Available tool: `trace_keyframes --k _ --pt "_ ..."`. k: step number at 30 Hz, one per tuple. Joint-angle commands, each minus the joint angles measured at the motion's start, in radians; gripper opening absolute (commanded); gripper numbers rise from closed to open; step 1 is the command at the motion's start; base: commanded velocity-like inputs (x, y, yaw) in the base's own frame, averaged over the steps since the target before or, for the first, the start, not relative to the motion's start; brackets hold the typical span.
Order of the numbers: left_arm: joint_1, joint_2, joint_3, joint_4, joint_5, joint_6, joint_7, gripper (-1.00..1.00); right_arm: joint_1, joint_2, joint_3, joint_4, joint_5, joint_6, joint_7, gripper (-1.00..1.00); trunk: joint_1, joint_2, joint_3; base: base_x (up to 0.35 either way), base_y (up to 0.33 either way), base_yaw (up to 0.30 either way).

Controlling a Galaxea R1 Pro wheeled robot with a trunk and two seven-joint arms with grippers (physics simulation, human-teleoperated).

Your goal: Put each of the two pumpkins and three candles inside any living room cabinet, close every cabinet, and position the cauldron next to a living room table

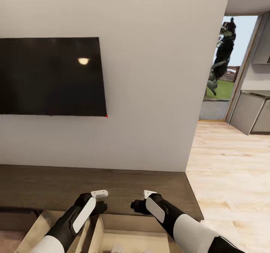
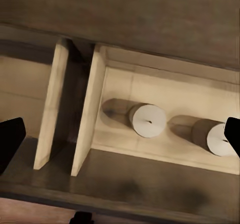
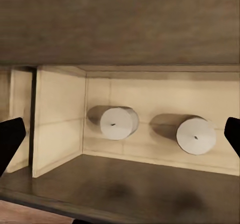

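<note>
Head view: both arms are held low over the cabinet [image 1: 93,187], a long dark-brown console standing against a pale wall under a black wall-mounted screen [image 1: 52,76]. 2 drawers are pulled out below the arms, their beige interiors exposed. The left end effector [image 1: 100,204] and the right end effector [image 1: 138,204] hang above the cabinet's front edge, near each other but apart.

Left wrist view: 2 candles [image 2: 147,120] [image 2: 216,138] stand upright side by side on the floor of the open drawer [image 2: 165,92], apart from each other. The left end effector's dark fingertips [image 2: 10,139] sit wide apart at the picture's edges, released and holding nothing.

Right wrist view: the same 2 candles show in the drawer, and the right end effector's fingertips [image 3: 10,136] are likewise spread and unloaded.

A doorway [image 1: 228,65] to the right gives onto greenery, beside grey kitchen units [image 1: 251,110].
</note>
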Motion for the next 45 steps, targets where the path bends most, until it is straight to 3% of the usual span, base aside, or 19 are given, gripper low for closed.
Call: trace_keyframes --k 1,45 --pt "-0.001 0.001 -0.004 -0.001 0.010 0.001 0.010 1.00 -0.001 -0.001 0.008 -0.002 -0.010 0.001 -0.008 1.00 0.000 -0.001 -0.001 0.000 0.000 0.281" --pt "-0.001 0.017 -0.001 -0.012 0.004 0.000 0.010 1.00 -0.001 -0.001 0.009 -0.002 -0.010 0.003 -0.009 1.00 0.000 -0.001 -0.001 -0.032 0.000 0.285"
